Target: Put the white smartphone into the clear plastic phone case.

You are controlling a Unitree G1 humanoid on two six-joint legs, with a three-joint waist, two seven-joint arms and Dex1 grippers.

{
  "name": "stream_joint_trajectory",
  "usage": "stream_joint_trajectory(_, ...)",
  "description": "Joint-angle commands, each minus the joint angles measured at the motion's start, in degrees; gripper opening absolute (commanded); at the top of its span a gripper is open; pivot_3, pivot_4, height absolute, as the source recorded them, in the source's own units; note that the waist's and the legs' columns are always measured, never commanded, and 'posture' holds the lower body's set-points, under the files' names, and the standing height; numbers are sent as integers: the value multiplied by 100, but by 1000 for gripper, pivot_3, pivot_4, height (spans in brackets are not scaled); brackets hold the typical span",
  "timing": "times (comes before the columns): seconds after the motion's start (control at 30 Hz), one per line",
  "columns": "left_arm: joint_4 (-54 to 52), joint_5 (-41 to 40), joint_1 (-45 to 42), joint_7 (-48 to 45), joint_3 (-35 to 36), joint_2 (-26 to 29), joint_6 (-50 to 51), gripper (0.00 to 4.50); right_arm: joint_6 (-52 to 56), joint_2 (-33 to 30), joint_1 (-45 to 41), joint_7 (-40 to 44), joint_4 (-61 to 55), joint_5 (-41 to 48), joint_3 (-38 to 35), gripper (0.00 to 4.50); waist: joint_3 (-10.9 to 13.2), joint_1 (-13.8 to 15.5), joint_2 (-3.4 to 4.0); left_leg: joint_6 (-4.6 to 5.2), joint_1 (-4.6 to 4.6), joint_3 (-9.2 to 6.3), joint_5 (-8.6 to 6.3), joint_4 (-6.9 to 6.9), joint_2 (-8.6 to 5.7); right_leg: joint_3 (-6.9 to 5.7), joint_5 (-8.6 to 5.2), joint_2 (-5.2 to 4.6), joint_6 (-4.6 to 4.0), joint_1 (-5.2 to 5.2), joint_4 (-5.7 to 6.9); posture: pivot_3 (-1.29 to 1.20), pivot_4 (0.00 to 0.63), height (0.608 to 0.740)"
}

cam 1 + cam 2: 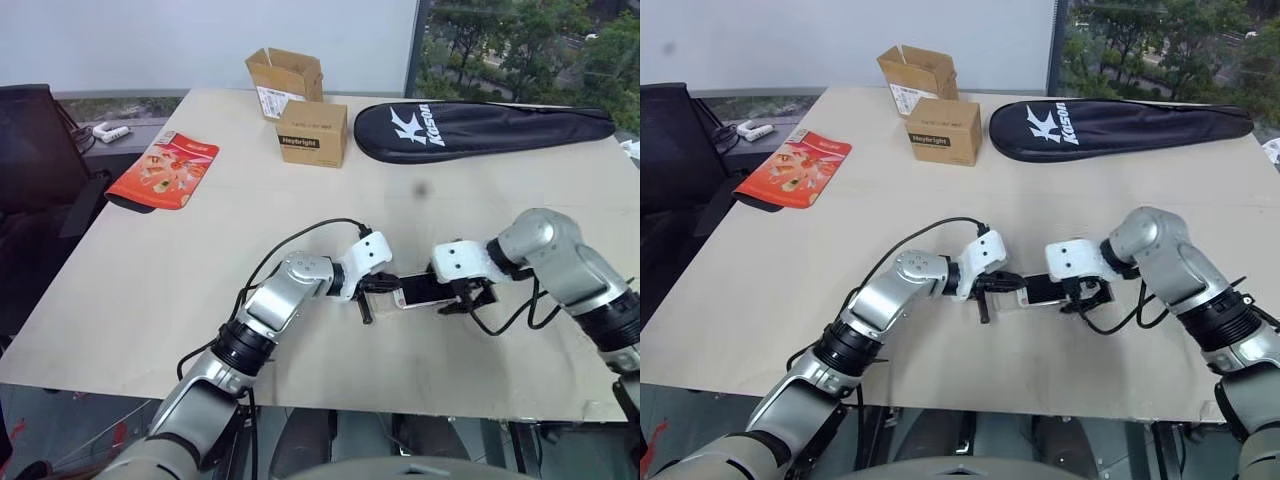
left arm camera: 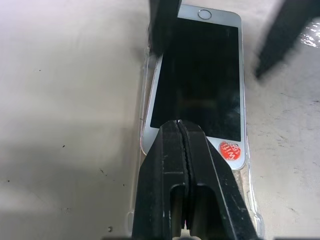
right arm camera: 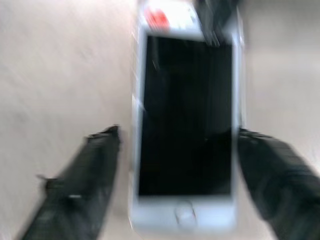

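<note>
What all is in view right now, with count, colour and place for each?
white smartphone: one, white with dark screen, table's near middle, between the grippers
clear plastic phone case: one, transparent, under and around the phone
cardboard boxes: two, brown, far side of the table, one open behind the other
racket bag: one, black with white lettering, far right
snack packet: one, red-orange, far left
table: one, pale beige
chair: one, black, beside the table's left edge
left gripper: one, black fingers, shut, tips at the phone's stickered end
right gripper: one, black fingers, open, one finger either side of the phone
</note>
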Motion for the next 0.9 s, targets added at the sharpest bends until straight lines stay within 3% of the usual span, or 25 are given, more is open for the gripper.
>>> stream_joint_trajectory(0.03, 534, 339, 325, 52, -414, 111, 431, 0, -78, -1, -151, -138, -2, 187, -308, 4486, 0, 1, 0, 0, 0, 1, 0, 1, 0, 1, 0, -1, 0, 0, 0, 0, 150, 732)
stream_joint_trajectory(0.3, 433, 326, 387, 106, -328, 156, 395, 0, 182, -374, -330, -150, 232, 791, -1006, 4486, 0, 10, 0, 0, 0, 3, 0, 2, 0, 5, 0, -5, -2, 0, -3, 0, 150, 732)
stream_joint_trajectory(0.43, -258, -230, 487, 76, 253, 11, 308, 0, 95, -808, -237, -210, 564, 707, -1156, 4486, 0, -7, 1, 0, 0, 7, 0, -2, 7, 8, 0, -13, -2, -1, -6, 0, 150, 732)
stream_joint_trajectory(0.53, -1113, -988, 612, -70, 946, -18, 518, 0, 182, -977, -115, -253, 542, 810, -1233, 3716, 22, -28, 9, 0, -11, 15, 0, -14, 11, 11, 0, -23, -3, -19, -7, 0, 150, 732)
stream_joint_trajectory(0.67, -2123, -2437, 702, -380, 2146, 447, 1569, 0, 406, -1152, 192, -347, 289, 874, -1360, 1935, 35, -53, 10, -1, -65, 17, 1, -22, 17, 12, 10, -20, 15, -81, 4, 0, 150, 732)
stream_joint_trajectory(0.73, -2201, -2607, 774, -421, 2346, 798, 1792, 0, 430, -1217, 285, -444, 270, 839, -1375, 1197, 36, -84, 18, -2, -101, 7, 1, -22, 17, 3, 14, -17, 21, -118, 9, 0, 150, 732)
stream_joint_trajectory(0.8, -2096, -2456, 925, -461, 2230, 1168, 1780, 0, 382, -1301, 364, -506, 295, 752, -1310, 142, 47, -101, 35, -1, -102, 9, 1, -23, 10, 3, 14, -17, 21, -119, 6, 0, 150, 732)
stream_joint_trajectory(0.9, -1844, -2072, 1120, -510, 1804, 1612, 1716, 0, 306, -1358, 445, -596, 325, 600, -1177, 54, 54, -122, 34, 0, -104, 21, 1, -28, -2, 11, 13, -18, 23, -119, -7, 0, 150, 732)
